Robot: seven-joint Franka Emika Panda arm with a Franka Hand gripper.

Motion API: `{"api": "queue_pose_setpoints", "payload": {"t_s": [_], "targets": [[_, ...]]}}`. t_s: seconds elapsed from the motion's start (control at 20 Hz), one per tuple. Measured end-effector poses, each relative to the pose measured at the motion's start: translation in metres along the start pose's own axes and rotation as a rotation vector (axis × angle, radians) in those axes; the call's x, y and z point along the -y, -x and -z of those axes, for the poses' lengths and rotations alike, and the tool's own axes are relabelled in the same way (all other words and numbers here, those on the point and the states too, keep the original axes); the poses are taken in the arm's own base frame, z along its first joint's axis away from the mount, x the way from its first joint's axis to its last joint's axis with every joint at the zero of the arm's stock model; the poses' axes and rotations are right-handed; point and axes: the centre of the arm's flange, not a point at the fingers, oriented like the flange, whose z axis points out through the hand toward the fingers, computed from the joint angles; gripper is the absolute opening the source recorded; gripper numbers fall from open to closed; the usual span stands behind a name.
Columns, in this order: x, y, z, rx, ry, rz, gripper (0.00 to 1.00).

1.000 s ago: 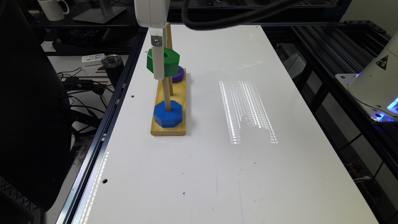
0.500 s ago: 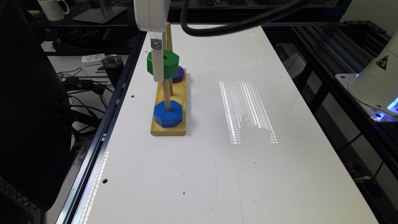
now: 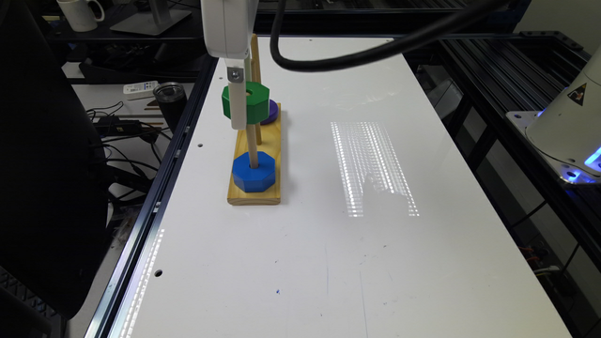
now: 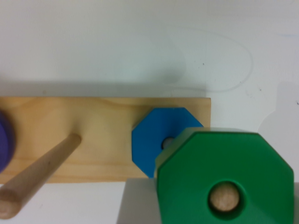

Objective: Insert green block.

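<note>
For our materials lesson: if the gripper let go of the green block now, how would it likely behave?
The green block looks solid and stiff, so it should keep its shape. The peg shows through its hole, so it would probably slide down toward the blue block rather than roll away.

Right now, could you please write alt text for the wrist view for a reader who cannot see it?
A green block, octagonal, sits close to the camera with a wooden peg tip showing through its round centre hole. Beyond it, a blue block rests on a wooden base on a white table, beside a bare peg and a purple disc.
</note>
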Motion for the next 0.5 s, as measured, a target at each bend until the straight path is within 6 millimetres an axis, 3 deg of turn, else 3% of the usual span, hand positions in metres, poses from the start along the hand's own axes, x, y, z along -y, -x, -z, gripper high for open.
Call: {"api": "queue_pose_setpoints", "payload": {"t_s": [0.5], "targets": [[-0.0002,-0.0005,-0.0056,0.002,0.002,0.001,0.00]]}}
